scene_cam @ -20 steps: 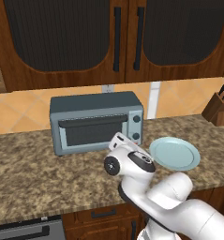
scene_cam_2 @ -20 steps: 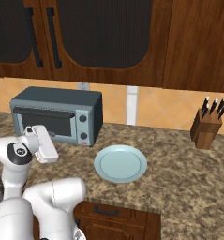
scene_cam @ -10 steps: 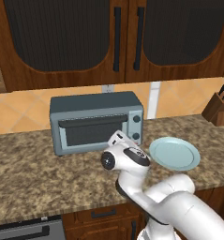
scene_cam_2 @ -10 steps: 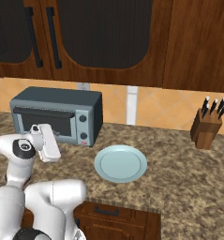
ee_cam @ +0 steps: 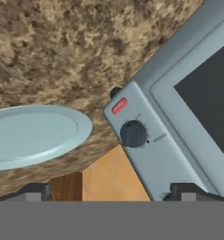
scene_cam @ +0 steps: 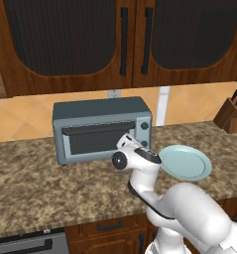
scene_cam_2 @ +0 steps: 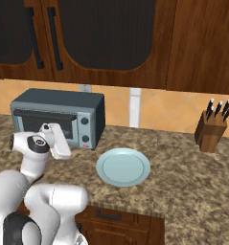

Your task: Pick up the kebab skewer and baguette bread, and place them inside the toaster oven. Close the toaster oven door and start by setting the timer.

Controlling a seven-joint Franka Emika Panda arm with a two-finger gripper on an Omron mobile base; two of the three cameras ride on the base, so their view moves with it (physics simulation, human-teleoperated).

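The brown speckled stone counter (scene_cam: pixel 35 183) runs the width of the room under dark wood wall cabinets (scene_cam: pixel 125 39), two doors of them above the oven, each with a dark bar handle. One toaster oven (scene_cam: pixel 102 128) stands on the counter against the orange tiled wall, grey-blue, its door (scene_cam: pixel 97 139) upright and shut with the bar handle along the top of the dark window. On the oven's right-hand panel I count two dark knobs from the base views; the hand view shows one knob (ee_cam: pixel 133 134) close up with a small red label (ee_cam: pixel 119 106) beside it. Just to the right of the oven and nearer the counter's front edge lies one pale blue round plate (scene_cam_2: pixel 123 166), bare. Well to the right of the oven, by the wall, stands one wooden knife block (scene_cam_2: pixel 211 130) with dark handles sticking up. The gripper (ee_cam: pixel 113 190) hangs in front of the oven's knob panel, its two finger tips spread wide apart with nothing between them.
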